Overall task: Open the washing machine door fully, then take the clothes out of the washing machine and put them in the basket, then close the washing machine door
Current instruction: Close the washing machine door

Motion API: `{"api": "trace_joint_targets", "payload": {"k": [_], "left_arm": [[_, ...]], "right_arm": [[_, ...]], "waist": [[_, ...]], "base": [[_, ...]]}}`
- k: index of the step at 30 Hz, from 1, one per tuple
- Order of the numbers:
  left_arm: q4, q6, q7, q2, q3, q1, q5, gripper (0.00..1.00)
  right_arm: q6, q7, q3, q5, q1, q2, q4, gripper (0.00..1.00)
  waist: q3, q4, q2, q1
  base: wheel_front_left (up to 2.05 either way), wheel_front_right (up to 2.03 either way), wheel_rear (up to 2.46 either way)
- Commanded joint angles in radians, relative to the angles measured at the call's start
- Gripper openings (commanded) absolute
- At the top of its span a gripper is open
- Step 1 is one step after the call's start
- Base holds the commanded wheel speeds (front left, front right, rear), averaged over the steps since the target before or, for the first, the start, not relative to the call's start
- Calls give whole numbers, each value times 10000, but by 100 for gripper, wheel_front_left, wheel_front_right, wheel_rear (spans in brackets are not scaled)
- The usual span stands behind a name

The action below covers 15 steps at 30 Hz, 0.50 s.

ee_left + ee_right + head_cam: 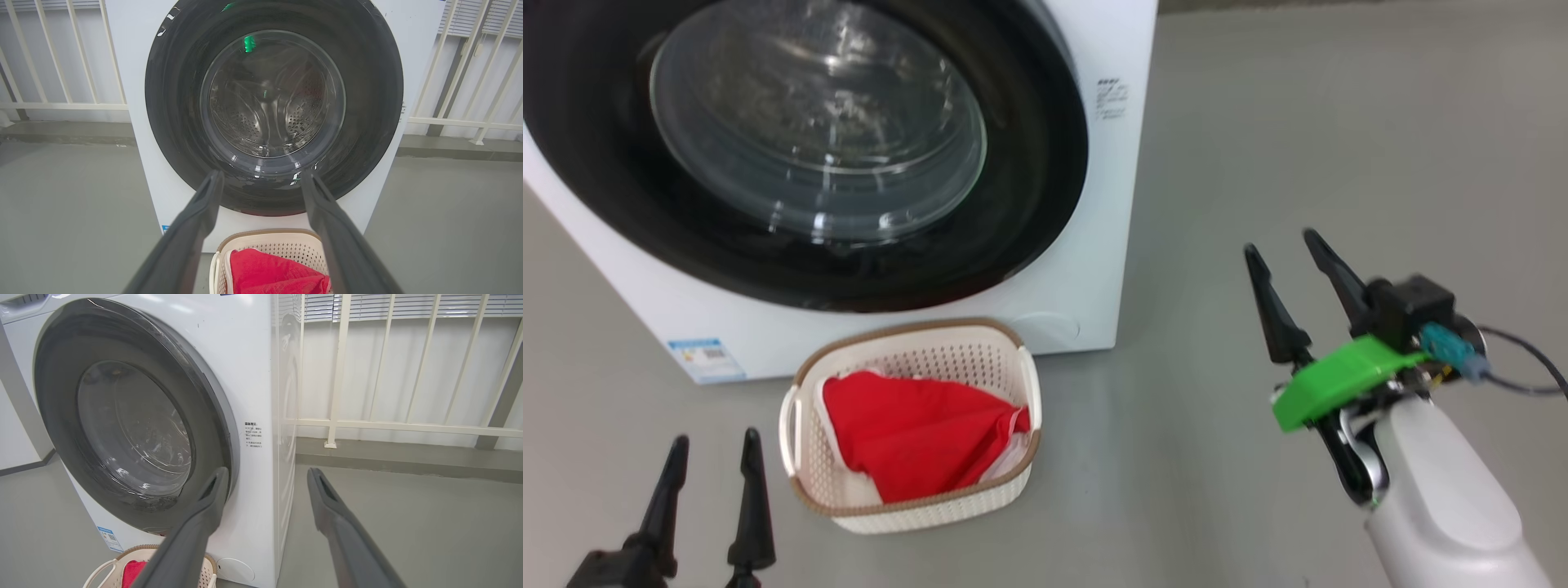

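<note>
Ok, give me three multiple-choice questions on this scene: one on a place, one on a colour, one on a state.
1. Where are the clothes?
A: in the basket. B: in the drum. C: on the floor.
2. What colour is the door rim?
A: white. B: black. C: red.
3. How is the right gripper?
A: shut on the clothes. B: shut on the door. C: open and empty.

Answers:
1 A, the red fabric lies inside the basket.
2 B, the ring around its clear centre is glossy black.
3 C, its jaws stand apart with nothing between them.
</note>
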<state>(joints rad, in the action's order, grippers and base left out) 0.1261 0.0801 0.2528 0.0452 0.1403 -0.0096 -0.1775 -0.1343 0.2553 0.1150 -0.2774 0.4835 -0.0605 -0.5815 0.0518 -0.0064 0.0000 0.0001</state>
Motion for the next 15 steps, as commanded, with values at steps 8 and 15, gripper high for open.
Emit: {"api": "trace_joint_targets", "payload": {"k": [8,15], "left_arm": [[-337,106,90,156,624,491,69,100],[-490,217,90,204,675,1095,359,100]], "right_arm": [[36,65,-303,629,-1123,102,901,100],[36,65,-337,732,-2102,102,1654,100]], "waist": [[-712,-505,0,-1],[-1053,-554,0,-1]], "base": [[0,0,0],[0,0,0]]}}
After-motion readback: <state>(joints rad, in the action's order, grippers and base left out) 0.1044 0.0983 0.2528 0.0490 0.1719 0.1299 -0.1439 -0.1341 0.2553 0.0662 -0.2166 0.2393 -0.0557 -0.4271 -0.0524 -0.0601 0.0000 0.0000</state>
